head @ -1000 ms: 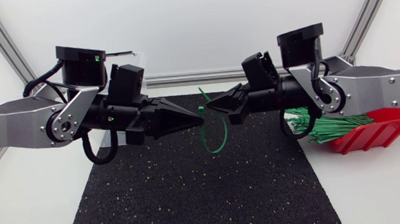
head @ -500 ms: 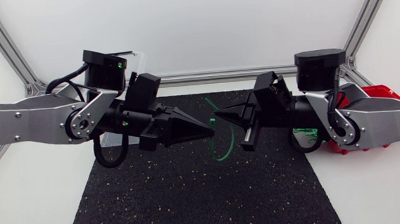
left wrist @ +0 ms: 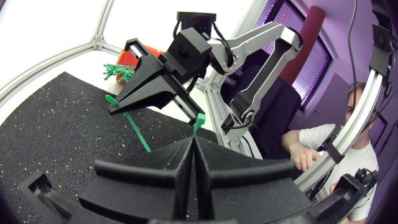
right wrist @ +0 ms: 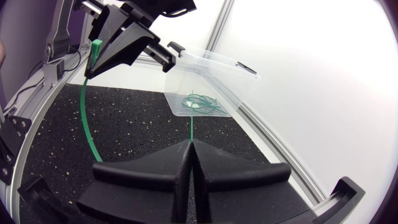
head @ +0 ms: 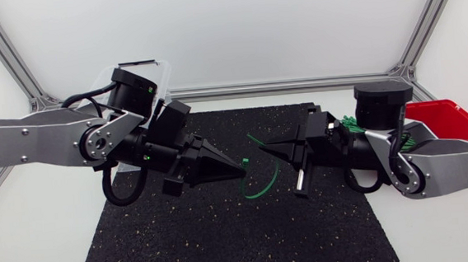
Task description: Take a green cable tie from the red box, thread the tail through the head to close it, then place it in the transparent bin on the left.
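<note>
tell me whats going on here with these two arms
Both arms hold one green cable tie above the black mat, bent into an arc. The left gripper is shut on its head end, the right gripper on its tail. The two ends are close but apart, so the tail is not yet threaded. The red box sits by the right arm; the clear bin on the left has a few green ties in it.
</note>
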Tool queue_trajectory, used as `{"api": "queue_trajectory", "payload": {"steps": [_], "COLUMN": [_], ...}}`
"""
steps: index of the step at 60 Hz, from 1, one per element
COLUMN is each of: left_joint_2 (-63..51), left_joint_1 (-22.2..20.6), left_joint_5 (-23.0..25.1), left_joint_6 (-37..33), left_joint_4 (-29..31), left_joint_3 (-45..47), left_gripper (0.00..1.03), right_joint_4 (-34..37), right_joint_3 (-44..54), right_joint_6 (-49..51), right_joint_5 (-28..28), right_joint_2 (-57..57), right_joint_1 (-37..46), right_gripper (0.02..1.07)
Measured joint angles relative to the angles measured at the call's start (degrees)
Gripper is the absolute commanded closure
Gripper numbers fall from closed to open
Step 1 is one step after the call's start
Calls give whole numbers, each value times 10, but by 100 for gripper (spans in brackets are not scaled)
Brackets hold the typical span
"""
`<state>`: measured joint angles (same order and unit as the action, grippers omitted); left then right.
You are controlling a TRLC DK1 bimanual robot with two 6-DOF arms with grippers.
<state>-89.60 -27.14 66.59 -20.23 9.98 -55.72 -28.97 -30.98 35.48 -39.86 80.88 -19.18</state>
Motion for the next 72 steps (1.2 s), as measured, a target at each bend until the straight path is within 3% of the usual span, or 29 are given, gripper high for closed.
{"api": "queue_trajectory", "payload": {"steps": [28, 72], "left_joint_2": [-22, -35], "left_joint_1": [-8, -8], "left_joint_5": [-11, -13], "left_joint_6": [-101, -178], "left_joint_4": [105, 183], "left_joint_3": [-18, -40], "left_gripper": [100, 100], "right_joint_4": [-176, -266], "right_joint_3": [81, 135], "right_joint_6": [108, 186], "right_joint_5": [52, 82], "right_joint_2": [11, 20], "right_joint_1": [-32, -77], "right_gripper": [101, 101]}}
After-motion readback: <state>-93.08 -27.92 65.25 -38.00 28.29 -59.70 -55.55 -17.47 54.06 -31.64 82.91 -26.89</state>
